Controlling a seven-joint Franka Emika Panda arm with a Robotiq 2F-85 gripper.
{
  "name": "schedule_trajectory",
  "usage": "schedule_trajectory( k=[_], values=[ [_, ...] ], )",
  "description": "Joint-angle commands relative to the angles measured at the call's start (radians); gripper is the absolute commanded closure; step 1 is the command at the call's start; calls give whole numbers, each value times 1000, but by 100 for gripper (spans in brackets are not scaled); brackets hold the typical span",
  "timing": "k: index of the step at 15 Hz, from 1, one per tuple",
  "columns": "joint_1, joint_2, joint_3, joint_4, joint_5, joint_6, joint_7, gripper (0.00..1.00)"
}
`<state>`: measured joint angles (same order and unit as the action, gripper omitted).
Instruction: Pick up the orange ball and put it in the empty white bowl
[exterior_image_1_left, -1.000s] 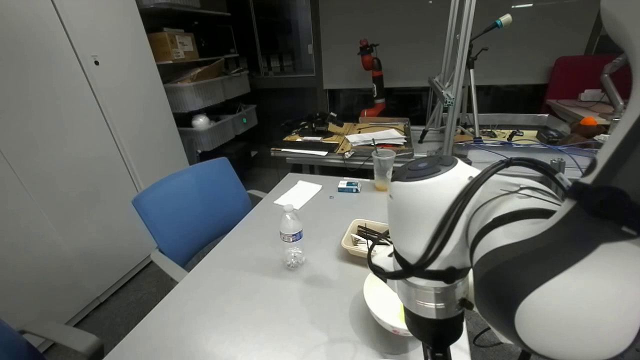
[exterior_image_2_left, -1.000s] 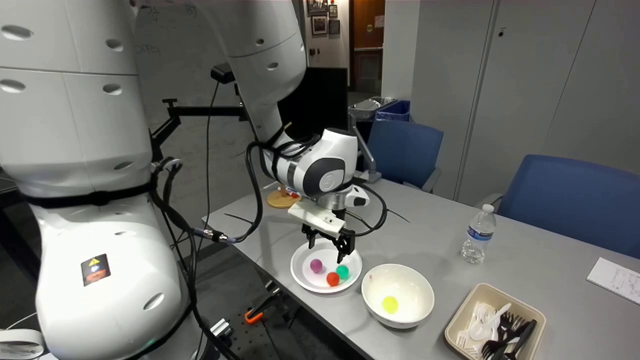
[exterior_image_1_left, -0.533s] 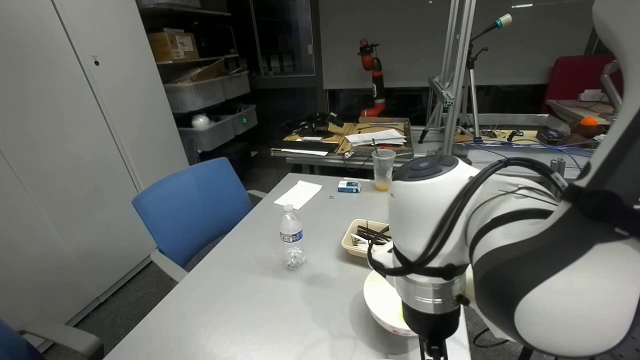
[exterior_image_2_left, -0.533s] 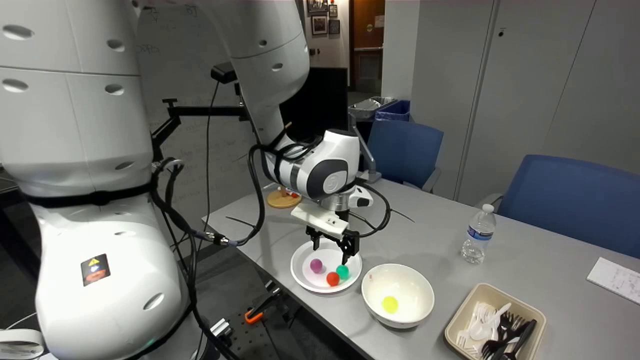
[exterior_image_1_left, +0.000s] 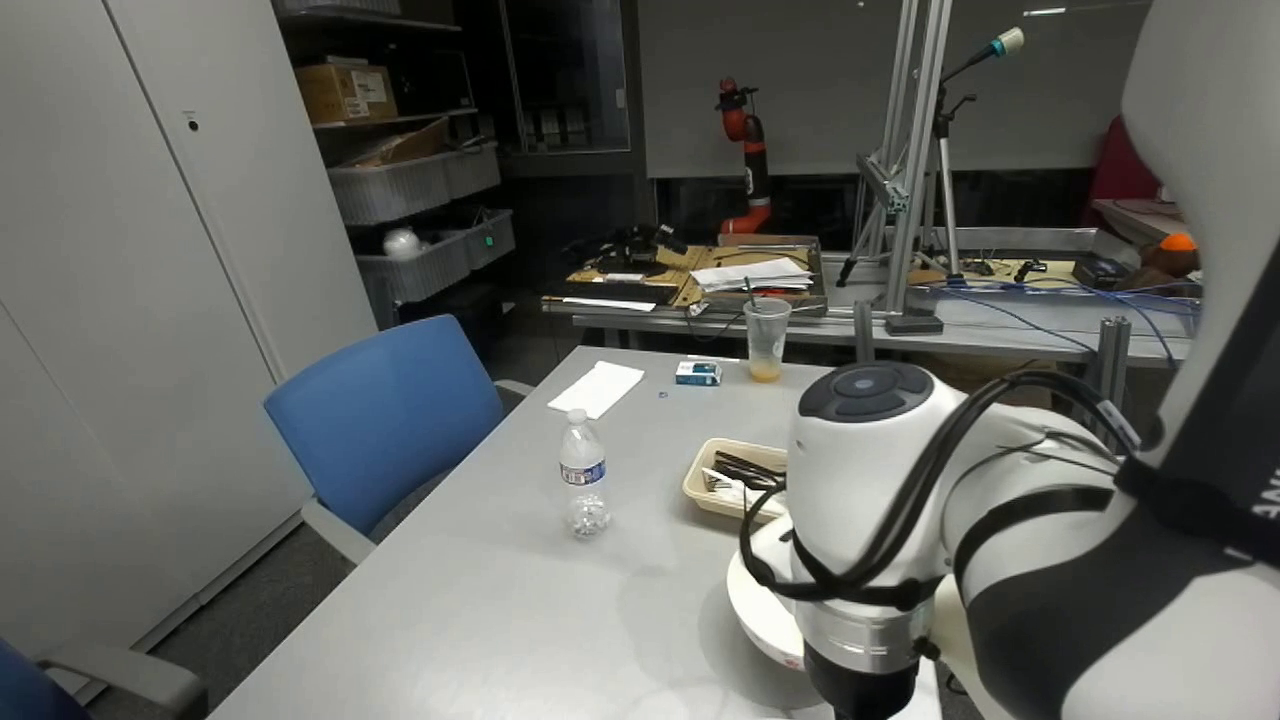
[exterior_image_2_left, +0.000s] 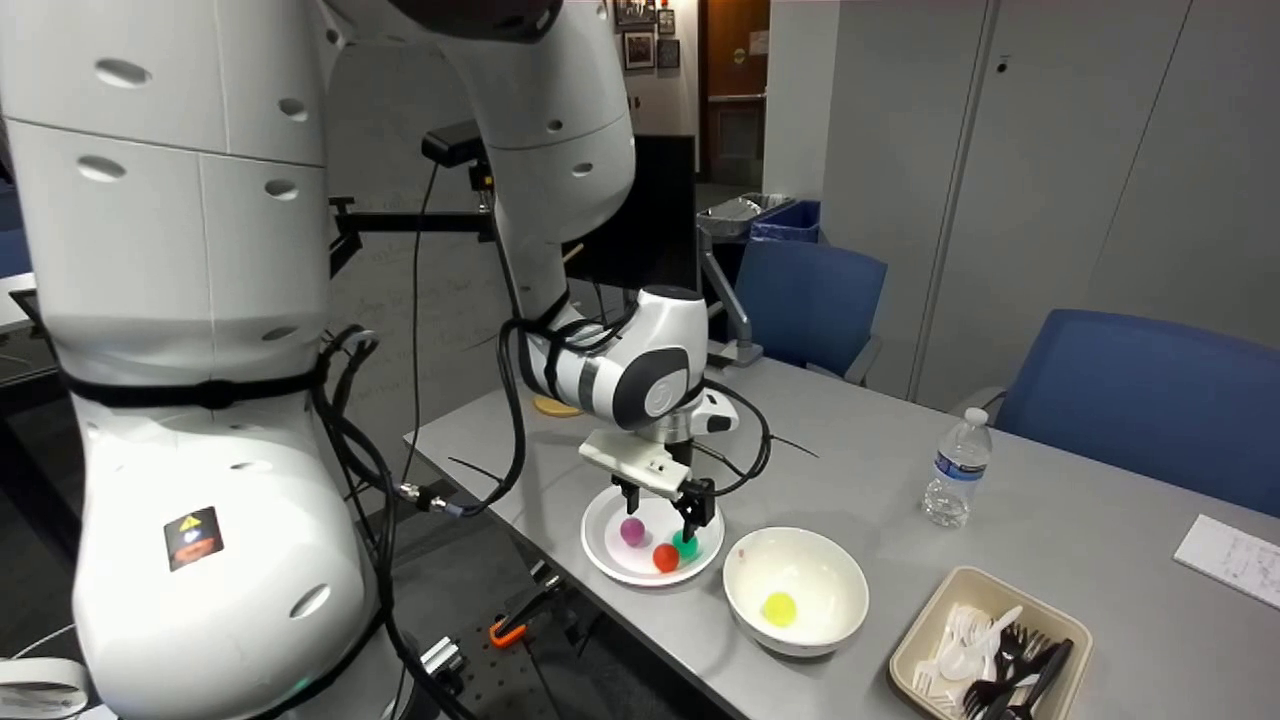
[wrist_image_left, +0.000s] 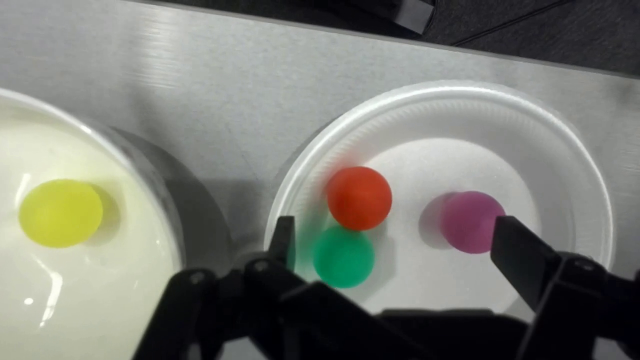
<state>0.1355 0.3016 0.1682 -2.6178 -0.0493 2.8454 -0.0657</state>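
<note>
The orange ball, red-orange in colour, lies in a white plate (exterior_image_2_left: 598, 556). It shows in an exterior view (exterior_image_2_left: 666, 558) and in the wrist view (wrist_image_left: 360, 198), touching or nearly touching a green ball (wrist_image_left: 344, 257). A purple ball (wrist_image_left: 471, 221) is in the same plate (wrist_image_left: 435, 165). The round white bowl (exterior_image_2_left: 825, 570) stands beside the plate and holds a yellow ball (wrist_image_left: 61, 213); it is partly hidden behind the arm in an exterior view (exterior_image_1_left: 762, 610). My gripper (exterior_image_2_left: 662, 520) is open and empty, low over the plate, its fingers (wrist_image_left: 394, 240) spread either side of the green ball.
A beige tray of plastic cutlery (exterior_image_2_left: 908, 650) is beyond the bowl. A water bottle (exterior_image_2_left: 957, 470) stands farther back on the table. The table edge (wrist_image_left: 350, 32) runs close past the plate. A cup (exterior_image_1_left: 767, 340) and a small box (exterior_image_1_left: 698, 374) are at the far end.
My gripper has come down closer to the plate, after a small shift toward the bowl. The fingers stay open. The balls, plate and bowl have not moved.
</note>
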Motion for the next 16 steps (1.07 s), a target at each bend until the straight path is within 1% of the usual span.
schedule_trajectory(
  k=[1, 4, 8, 9, 11, 15, 16],
  values=[
    [43, 35, -29, -13, -38, 58, 44, 0],
    [90, 63, -80, -12, -89, 107, 79, 0],
    [162, 90, -178, 7, -161, 153, 111, 0],
    [197, 110, -203, -6, -174, 189, 138, 0],
    [248, 139, -238, -13, -179, 234, 167, 0],
    [374, 210, -269, -27, -138, 315, 206, 0],
    [353, 202, -273, -2, -135, 295, 173, 0]
  ],
)
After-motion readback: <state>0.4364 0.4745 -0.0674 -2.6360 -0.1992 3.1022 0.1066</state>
